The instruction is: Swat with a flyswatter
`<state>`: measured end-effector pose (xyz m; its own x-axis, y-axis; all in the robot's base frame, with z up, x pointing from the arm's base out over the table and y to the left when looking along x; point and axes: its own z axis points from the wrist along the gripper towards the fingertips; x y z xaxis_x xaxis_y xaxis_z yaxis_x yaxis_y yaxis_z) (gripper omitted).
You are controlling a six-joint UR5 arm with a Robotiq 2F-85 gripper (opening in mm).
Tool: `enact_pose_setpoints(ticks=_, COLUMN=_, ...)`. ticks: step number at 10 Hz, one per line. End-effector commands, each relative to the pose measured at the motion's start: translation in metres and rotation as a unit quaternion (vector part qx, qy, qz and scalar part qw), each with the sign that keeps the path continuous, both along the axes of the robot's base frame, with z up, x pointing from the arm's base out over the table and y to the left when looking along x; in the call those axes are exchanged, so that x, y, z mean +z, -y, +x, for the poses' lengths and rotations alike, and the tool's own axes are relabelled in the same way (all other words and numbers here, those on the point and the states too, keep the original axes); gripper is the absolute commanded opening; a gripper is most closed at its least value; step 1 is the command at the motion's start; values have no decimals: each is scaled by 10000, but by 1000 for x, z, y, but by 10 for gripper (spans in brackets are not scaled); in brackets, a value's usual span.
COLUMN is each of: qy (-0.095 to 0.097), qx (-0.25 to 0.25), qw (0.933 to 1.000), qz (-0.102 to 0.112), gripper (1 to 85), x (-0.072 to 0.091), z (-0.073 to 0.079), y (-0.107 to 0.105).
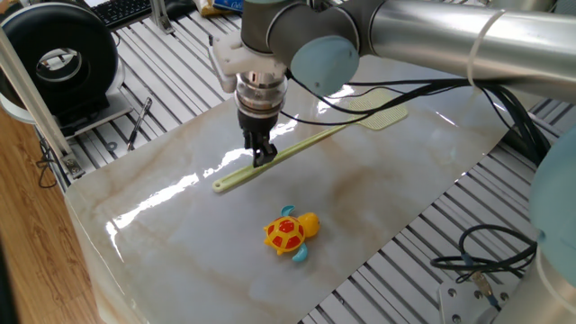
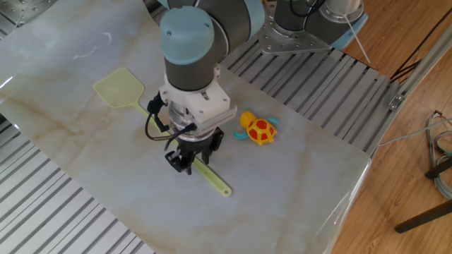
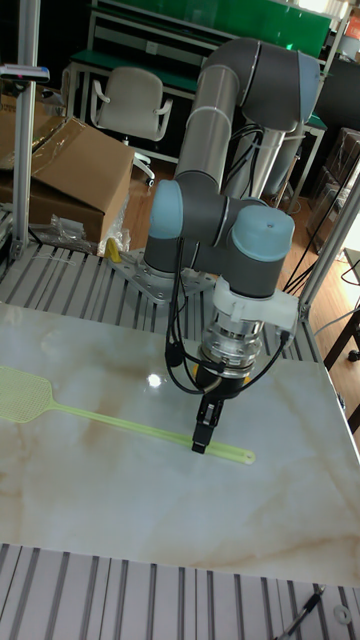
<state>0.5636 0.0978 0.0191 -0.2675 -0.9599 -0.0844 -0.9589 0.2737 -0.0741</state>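
The pale yellow-green flyswatter [image 1: 306, 144] lies flat on the marble tabletop, with its mesh head [image 2: 119, 89] at the far end and its long handle [image 3: 120, 427] running toward the holed tip [image 2: 224, 190]. My gripper [image 1: 262, 158] points straight down onto the handle, a short way from the tip. Its dark fingers are half open, one on each side of the handle. The wrist hides the part of the handle under it.
An orange-and-yellow toy turtle [image 1: 291, 234] sits on the marble near the handle tip. Slatted metal surrounds the slab [image 1: 423, 225]. A black round device [image 1: 63, 58] and loose cables [image 1: 481, 252] lie off the slab. A cardboard box [image 3: 70, 170] stands behind.
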Motion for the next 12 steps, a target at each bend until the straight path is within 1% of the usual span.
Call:
enact_pose_setpoints(ticks=1, qy=50, qx=65, qw=10000, qz=33, gripper=440, x=-7, z=-6, y=-4)
enact_pose_setpoints(ticks=3, qy=46, qx=127, qw=9999, qz=-4, gripper=423, x=-8, z=-7, y=-3)
enact_pose_setpoints(ticks=5, qy=17, qx=136, qw=9999, qz=80, gripper=423, x=-9, z=-8, y=-8)
enact_pose_setpoints(ticks=9, qy=10, qx=144, qw=9999, qz=94, gripper=423, x=-12, z=-8, y=-10)
enact_pose_setpoints(ticks=12, qy=18, qx=136, qw=9998, qz=118, gripper=413, x=-18, z=-6, y=-13)
